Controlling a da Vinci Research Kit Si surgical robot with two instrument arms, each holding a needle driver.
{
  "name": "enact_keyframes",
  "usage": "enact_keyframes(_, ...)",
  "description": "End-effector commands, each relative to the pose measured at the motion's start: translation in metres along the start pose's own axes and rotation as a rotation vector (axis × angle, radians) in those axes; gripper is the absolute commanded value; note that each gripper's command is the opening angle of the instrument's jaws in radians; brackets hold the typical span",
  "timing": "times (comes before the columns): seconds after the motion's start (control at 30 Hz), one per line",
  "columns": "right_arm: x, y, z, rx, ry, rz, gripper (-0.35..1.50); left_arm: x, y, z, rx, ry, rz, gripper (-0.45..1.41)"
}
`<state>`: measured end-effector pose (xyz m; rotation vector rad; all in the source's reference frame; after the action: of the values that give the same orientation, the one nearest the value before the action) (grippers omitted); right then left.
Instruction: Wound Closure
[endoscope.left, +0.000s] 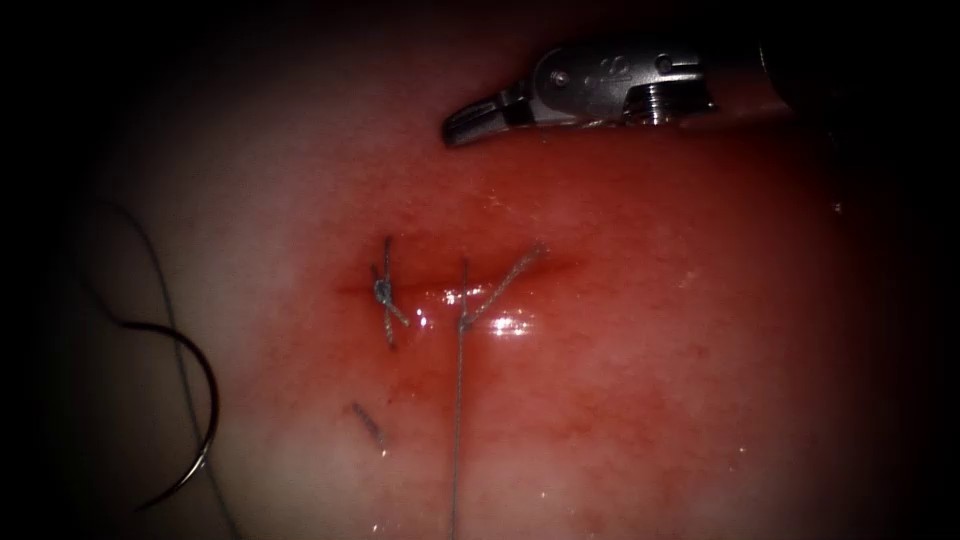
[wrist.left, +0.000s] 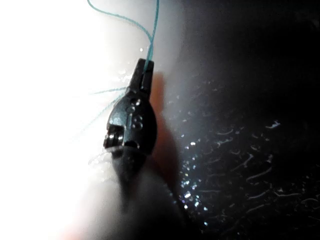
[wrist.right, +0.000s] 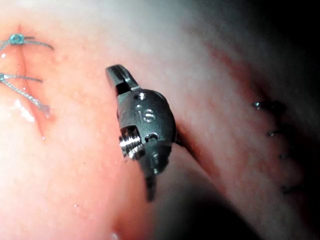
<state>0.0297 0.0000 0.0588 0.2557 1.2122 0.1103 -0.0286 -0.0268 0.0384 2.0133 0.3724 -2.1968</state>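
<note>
The cut (endoscope.left: 520, 272) runs across the tissue (endoscope.left: 640, 400). A tied knot (endoscope.left: 383, 290) with short tails sits near its left end. Beside it a second stitch (endoscope.left: 466, 308) crosses the cut; one tail points up and right, and its long thread (endoscope.left: 456, 430) runs down toward the front. My left tool (wrist.left: 146, 66) is shut on the teal thread (wrist.left: 151, 37). My right tool (endoscope.left: 468, 126) hovers behind the cut, jaws shut and holding nothing; its jaws (wrist.right: 118, 76) are apart from the knot (wrist.right: 17, 38). The curved needle (endoscope.left: 213, 400) lies free on the tissue, far left of the cut.
A short cut end of thread (endoscope.left: 367, 425) lies in front of the knot. Dark thread (endoscope.left: 160, 275) trails over the needle at the left. Red fluid wets the tissue around the cut, with glints (endoscope.left: 508, 324) beside the second stitch.
</note>
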Motion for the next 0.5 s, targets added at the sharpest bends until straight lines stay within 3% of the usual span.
enact_keyframes(0.03,0.0004,-0.0008,0.0006,-0.012,0.023,0.008,-0.35,-0.0002,-0.0007,0.0002,0.017,-0.01,0.013,-0.45)
enact_keyframes(0.07,0.001,-0.0015,0.0,-0.038,0.033,0.018,-0.05,0.0006,-0.0028,-0.0009,0.032,-0.023,0.043,-0.45)
enact_keyframes(0.1,0.0016,-0.0019,-0.0005,-0.061,0.044,0.028,0.12,0.0011,-0.0041,-0.0017,0.036,-0.025,0.063,-0.45)
enact_keyframes(0.17,0.0029,-0.0029,-0.0023,-0.117,0.081,0.031,0.42,0.0029,-0.0077,-0.0038,0.059,-0.031,0.112,-0.45)
enact_keyframes(0.2,0.0033,-0.0034,-0.0029,-0.129,0.09,0.023,0.47,0.0035,-0.0087,-0.0044,0.065,-0.033,0.128,-0.45)
enact_keyframes(0.33,0.0051,-0.0065,-0.0056,-0.184,0.134,-0.008,0.51,0.0059,-0.0126,-0.0069,0.064,-0.058,0.224,-0.45)
enact_keyframes(0.37,0.0057,-0.0075,-0.0061,-0.2,0.132,-0.033,0.68,0.0064,-0.0137,-0.0075,0.052,-0.073,0.244,-0.45)
enact_keyframes(0.4,0.0062,-0.0082,-0.0064,-0.209,0.124,-0.039,0.71,0.0067,-0.0145,-0.008,0.046,-0.081,0.251,-0.45)
enact_keyframes(0.43,0.0071,-0.01,-0.0067,-0.228,0.113,-0.047,0.34,0.0072,-0.0159,-0.0086,0.036,-0.092,0.262,-0.45)
enact_keyframes(0.5,0.0077,-0.0111,-0.0064,-0.228,0.113,-0.062,0.29,0.0076,-0.017,-0.0092,0.007,-0.1,0.294,-0.45)
